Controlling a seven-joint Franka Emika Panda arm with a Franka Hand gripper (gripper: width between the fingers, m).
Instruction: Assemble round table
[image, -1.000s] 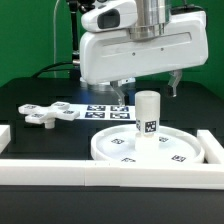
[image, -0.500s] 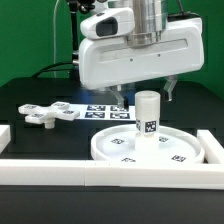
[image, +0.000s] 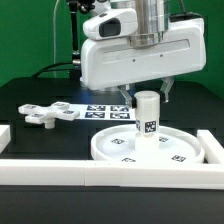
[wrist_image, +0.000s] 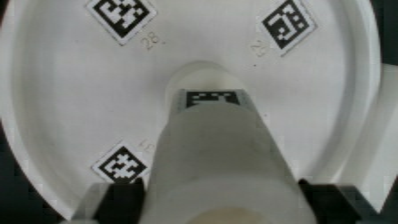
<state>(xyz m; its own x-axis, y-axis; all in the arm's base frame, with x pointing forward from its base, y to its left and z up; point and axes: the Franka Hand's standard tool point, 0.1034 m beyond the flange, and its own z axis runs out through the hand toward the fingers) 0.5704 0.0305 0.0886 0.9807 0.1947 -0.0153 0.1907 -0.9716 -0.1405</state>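
Observation:
The white round disc (image: 110, 150) lies flat on the black table, with square markers on its face. The short cylinder leg (image: 148, 115) stands upright at its middle, a marker on its side. The cross-shaped foot piece (image: 45, 113) lies apart at the exterior view's left. My gripper (image: 147, 93) hangs over the leg's top, one finger on each side. In the wrist view the leg (wrist_image: 214, 130) rises from the disc (wrist_image: 71, 90) between my gripper's (wrist_image: 222, 208) dark fingertips (wrist_image: 121, 205). No gap shows on either side, so the gripper is closed on the leg.
The marker board (image: 100, 108) lies behind the disc. A long white border rail (image: 110, 175) runs along the front and another rail (image: 212, 148) stands at the exterior view's right. A short white block (image: 5, 133) sits at the left edge.
My gripper has come down a little and closed on the leg's top. The leg, disc and foot piece have not moved.

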